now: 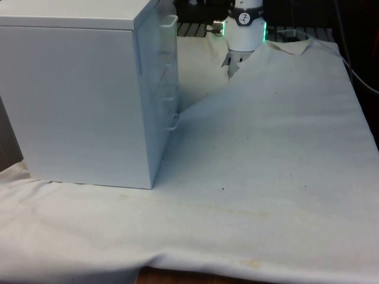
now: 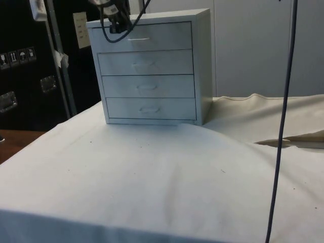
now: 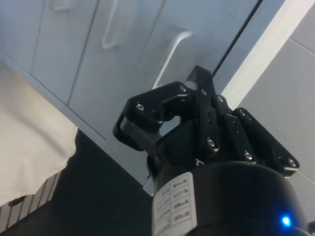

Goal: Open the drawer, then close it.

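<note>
White four-drawer chest (image 2: 152, 71) stands on the bench's far left; every drawer is shut. Your black claw (image 2: 117, 23), fingers together, sits beside the top drawer's handle (image 2: 137, 38). Spread the fingers, straddle that bar, pull straight.

Black fingers (image 3: 206, 105) with silver screws, a labelled black cylindrical mount, white arm (image 1: 244, 26).
</note>
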{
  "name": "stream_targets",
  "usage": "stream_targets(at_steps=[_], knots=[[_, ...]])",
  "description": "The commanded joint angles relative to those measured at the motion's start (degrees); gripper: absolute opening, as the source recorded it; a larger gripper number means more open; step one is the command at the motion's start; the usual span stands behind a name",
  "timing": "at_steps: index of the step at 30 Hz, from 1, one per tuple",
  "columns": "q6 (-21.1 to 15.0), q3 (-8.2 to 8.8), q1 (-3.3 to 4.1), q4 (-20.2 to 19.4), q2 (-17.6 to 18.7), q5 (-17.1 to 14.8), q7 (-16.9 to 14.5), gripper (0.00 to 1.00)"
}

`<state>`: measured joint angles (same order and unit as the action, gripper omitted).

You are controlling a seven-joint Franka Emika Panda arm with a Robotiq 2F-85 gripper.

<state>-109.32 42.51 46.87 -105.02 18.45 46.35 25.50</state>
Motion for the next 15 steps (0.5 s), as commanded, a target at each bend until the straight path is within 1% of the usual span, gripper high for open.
stream_targets(at_steps=[1,2,3,5,12,13,14,15], knots=[[-0.3,-0.34,-0.06,-0.1,-0.3,-1.2,-0.1,0.00],[-0.4,-0.40,-0.06,0.0,-0.3,-1.6,-0.1,0.00],[-0.2,-0.11,0.00,0.0,0.0,-0.7,0.1,0.00],[-0.7,-0.57,-0.06,0.2,-0.3,-2.6,-0.1,0.00],[-1.5,-1.15,-0.11,0.6,-0.2,-5.6,-0.1,0.00],[-1.1,-0.86,0.06,0.6,0.0,-4.5,0.2,0.00],[-1.5,-1.15,-0.11,0.6,-0.2,-5.6,-0.1,0.00],[-1.8,-1.26,-0.11,0.7,-0.2,-6.2,-0.1,0.00]])
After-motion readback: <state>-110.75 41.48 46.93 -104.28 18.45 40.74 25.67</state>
